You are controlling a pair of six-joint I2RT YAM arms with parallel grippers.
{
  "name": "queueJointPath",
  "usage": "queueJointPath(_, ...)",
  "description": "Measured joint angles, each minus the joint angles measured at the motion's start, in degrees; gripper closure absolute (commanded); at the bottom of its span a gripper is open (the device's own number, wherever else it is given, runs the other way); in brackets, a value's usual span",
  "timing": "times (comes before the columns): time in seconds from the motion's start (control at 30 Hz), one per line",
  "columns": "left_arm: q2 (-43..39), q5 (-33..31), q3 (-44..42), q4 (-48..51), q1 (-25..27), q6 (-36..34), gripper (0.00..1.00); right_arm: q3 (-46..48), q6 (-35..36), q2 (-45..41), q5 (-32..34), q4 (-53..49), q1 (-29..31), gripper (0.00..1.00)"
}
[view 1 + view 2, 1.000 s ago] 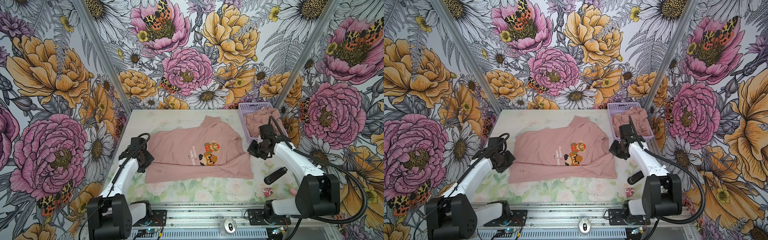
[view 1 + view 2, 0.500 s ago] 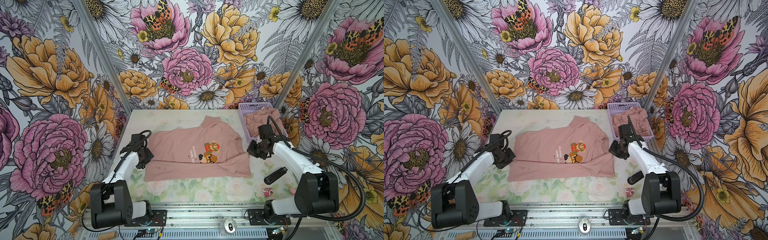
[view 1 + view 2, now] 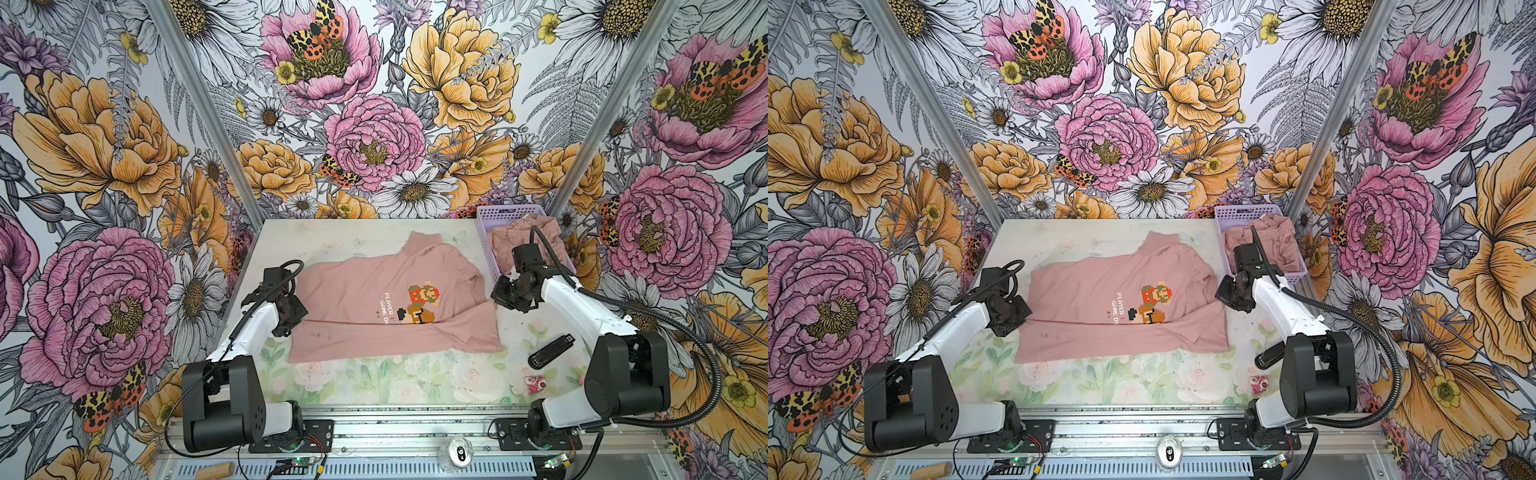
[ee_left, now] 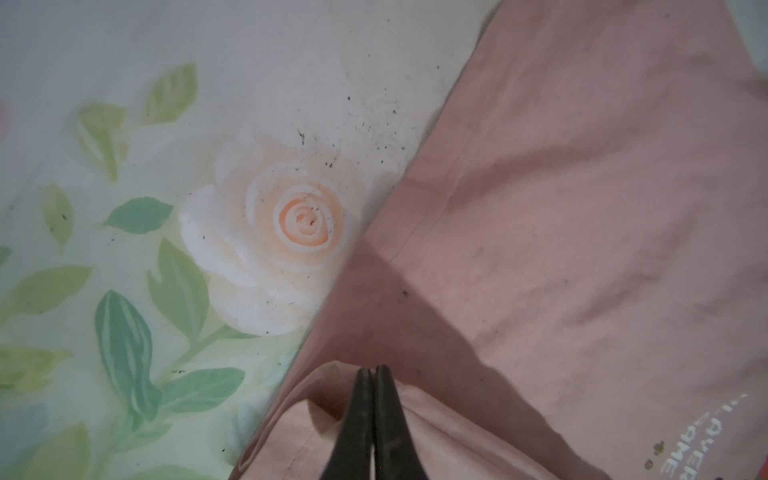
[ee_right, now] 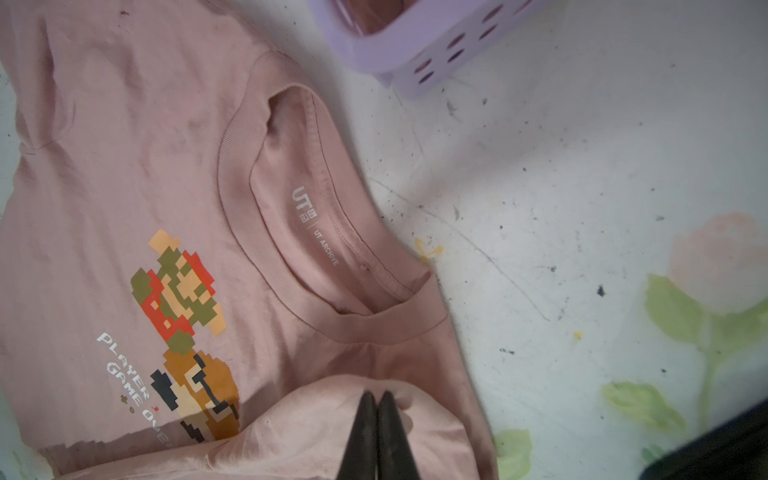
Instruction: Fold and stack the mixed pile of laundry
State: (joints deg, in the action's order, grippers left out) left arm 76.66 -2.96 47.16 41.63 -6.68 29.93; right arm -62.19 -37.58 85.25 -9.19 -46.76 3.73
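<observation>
Black left fingers (image 4: 358,419) are clenched on a raised fold at the hem end of the dusty-pink T-shirt with pixel-art game figure and white text (image 3: 353,291), which lies spread mid-way across the floral surface (image 3: 374,386). Black right fingers (image 5: 365,436) pinch its cloth beside the collar (image 5: 233,187). Rightmost, a lavender perforated plastic basket (image 3: 484,232) holds crumpled pink garments (image 3: 519,243).

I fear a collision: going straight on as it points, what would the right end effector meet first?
Probably the collar of the T-shirt; the right end effector, shut on its fold, points there. The basket lies beyond.
</observation>
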Motion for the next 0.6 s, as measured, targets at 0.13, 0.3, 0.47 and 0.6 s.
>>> queueJointPath(0.13,0.0,-0.3,0.0,-0.2,0.0,-0.1,1.00,-0.7,0.2,1.8,0.0,0.9,0.4,1.00)
queueJointPath(0.3,0.0,-0.5,0.0,-0.3,-0.2,-0.2,1.00,-1.1,0.4,3.0,0.2,1.6,0.9,1.00)
queueJointPath(0.47,0.6,-0.7,0.0,-1.1,-0.3,-0.2,1.00,-2.3,0.9,4.9,0.6,2.7,1.2,1.00)
queueJointPath(0.6,1.4,-0.7,0.0,-1.2,-0.3,-0.2,1.00,-3.1,1.2,6.2,0.7,3.1,1.4,1.00)
